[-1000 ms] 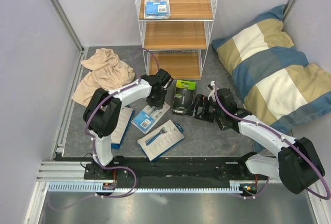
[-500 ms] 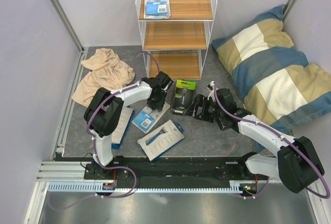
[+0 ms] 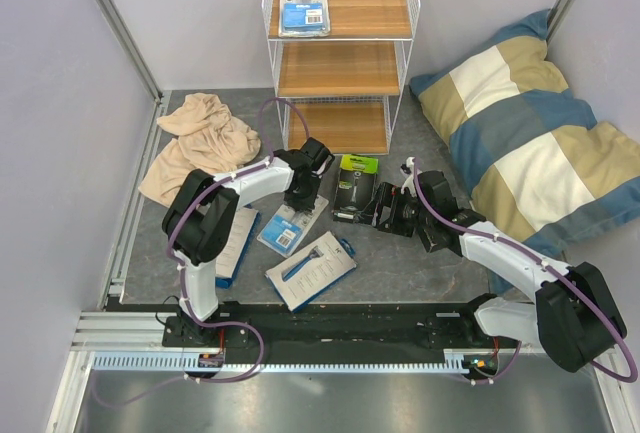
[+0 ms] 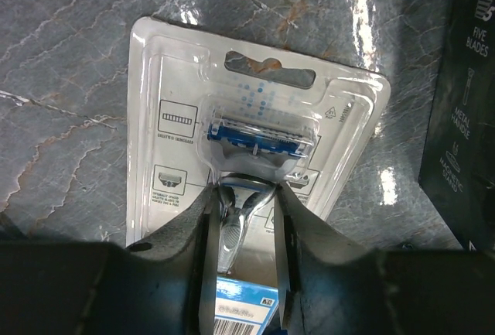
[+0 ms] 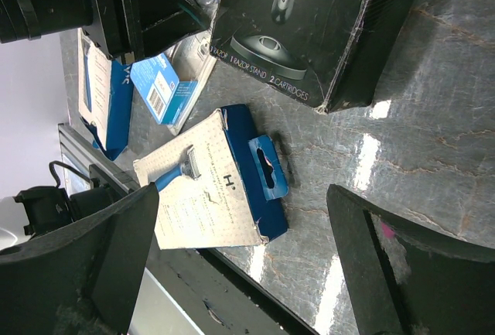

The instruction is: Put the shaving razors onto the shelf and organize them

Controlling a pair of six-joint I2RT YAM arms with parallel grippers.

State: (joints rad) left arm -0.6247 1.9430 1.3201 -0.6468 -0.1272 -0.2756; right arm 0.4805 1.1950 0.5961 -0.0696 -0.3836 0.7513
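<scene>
Clear plastic on the blister card (image 4: 255, 118) rises in a ridge over the razor handle, and the left gripper (image 4: 246, 196) stands over it with its jaws narrowed to either side of that ridge, probably because the flat card offers no other purchase; whether the pads already press it I cannot tell. The card lies flat toward the middle of the table (image 3: 400, 265), with a black-and-green box (image 3: 355, 183) just beside its right edge. The right gripper (image 3: 385, 209) sits low by that box's near right corner, jaws spread wide and empty. A second blister card (image 3: 303, 5) lies at the left end of the top board of the shelf (image 3: 365, 8), which stands at the far edge; the wood beside it is bare. A white pack (image 3: 312, 270) lies toward the near edge. The way to the shelf looks open, though its wire sides are narrow, and a cloth (image 3: 200, 143) by the far left corner and a pillow (image 3: 530, 153) along the right edge hem the room
</scene>
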